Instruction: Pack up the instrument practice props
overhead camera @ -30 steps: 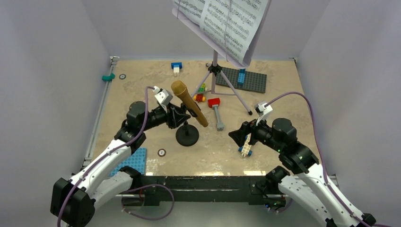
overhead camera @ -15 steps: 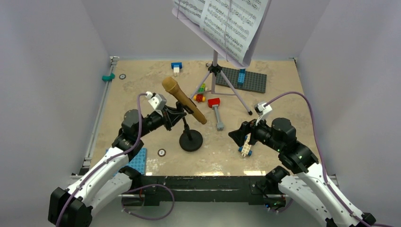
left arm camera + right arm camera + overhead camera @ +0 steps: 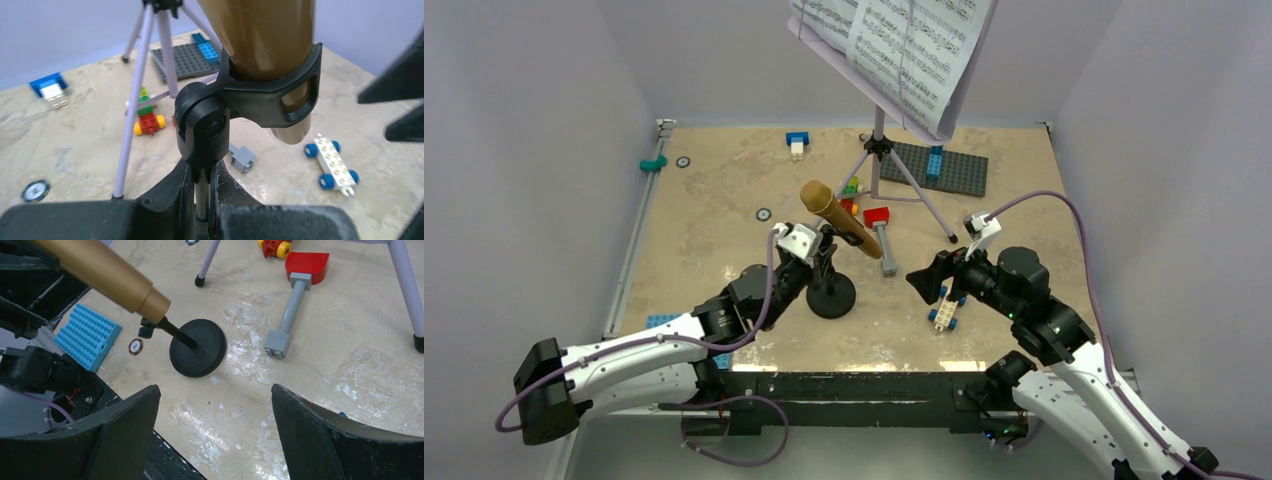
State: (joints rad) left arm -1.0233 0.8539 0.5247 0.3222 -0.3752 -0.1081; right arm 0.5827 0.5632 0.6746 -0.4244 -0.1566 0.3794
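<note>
The gold microphone [image 3: 842, 219] sits tilted in the clip of the small black mic stand [image 3: 831, 295], whose round base rests on the table; both also show in the right wrist view, microphone [image 3: 100, 270] and base [image 3: 198, 348]. My left gripper [image 3: 823, 252] is shut on the stand's thin rod [image 3: 202, 200], just under the clip joint [image 3: 205, 127] holding the microphone [image 3: 262, 35]. My right gripper [image 3: 921, 283] is open and empty, right of the stand. The lavender tripod music stand [image 3: 880, 150] stands at the back with white sheet-music pages [image 3: 894, 45] on its desk.
A red-headed toy hammer [image 3: 882, 236] lies between the mic stand and the tripod legs. Coloured bricks [image 3: 848, 198], a dark baseplate [image 3: 934, 167], a white wheeled brick [image 3: 944, 306] and a blue plate [image 3: 87, 334] lie around. Small round tokens [image 3: 764, 213] lie on the table.
My left arm has turned its gripper nearly in place, still holding the mic stand; the stand and microphone shifted right and the microphone head tipped toward the back. The right arm barely moved.
</note>
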